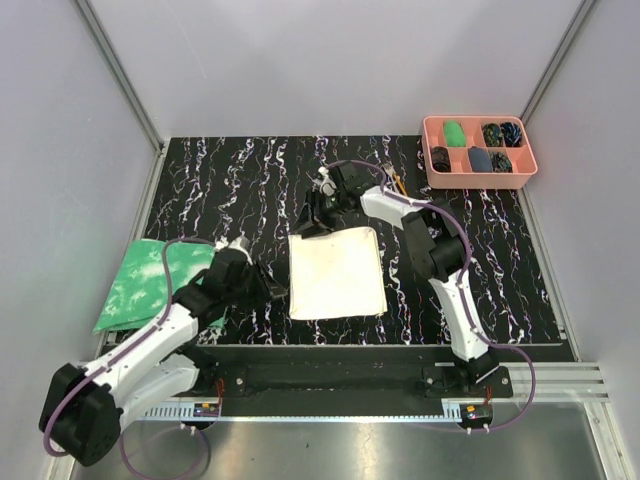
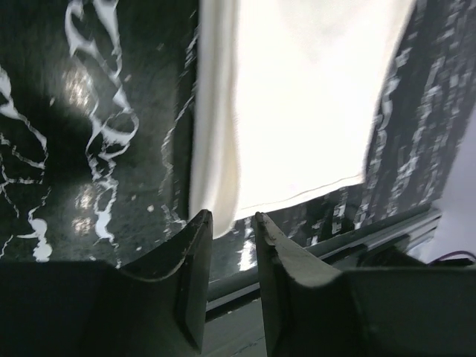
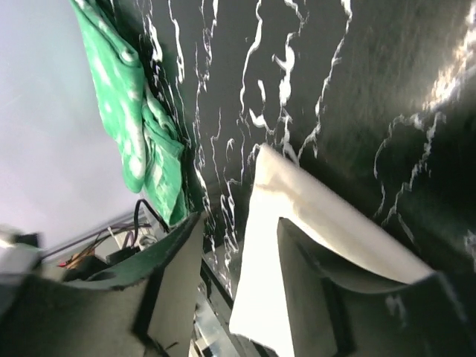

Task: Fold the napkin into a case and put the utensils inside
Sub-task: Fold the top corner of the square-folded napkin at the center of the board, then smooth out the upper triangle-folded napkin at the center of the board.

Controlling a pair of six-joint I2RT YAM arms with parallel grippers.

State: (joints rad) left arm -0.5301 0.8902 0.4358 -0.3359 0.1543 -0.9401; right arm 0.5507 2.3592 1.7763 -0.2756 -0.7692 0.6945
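The right arm (image 1: 425,235) hides most of the utensils (image 1: 398,183) at one o'clock, just an orange sliver and a silvery end showing. Contents of the pink tray (image 1: 478,181) are too small to name. The left wrist view crops the napkin (image 2: 297,97) at twelve o'clock.

Pale grey walls (image 1: 300,60) enclose a black, white-veined tabletop (image 1: 220,180) under even light.

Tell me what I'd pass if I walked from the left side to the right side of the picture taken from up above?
green cloth → napkin → pink tray
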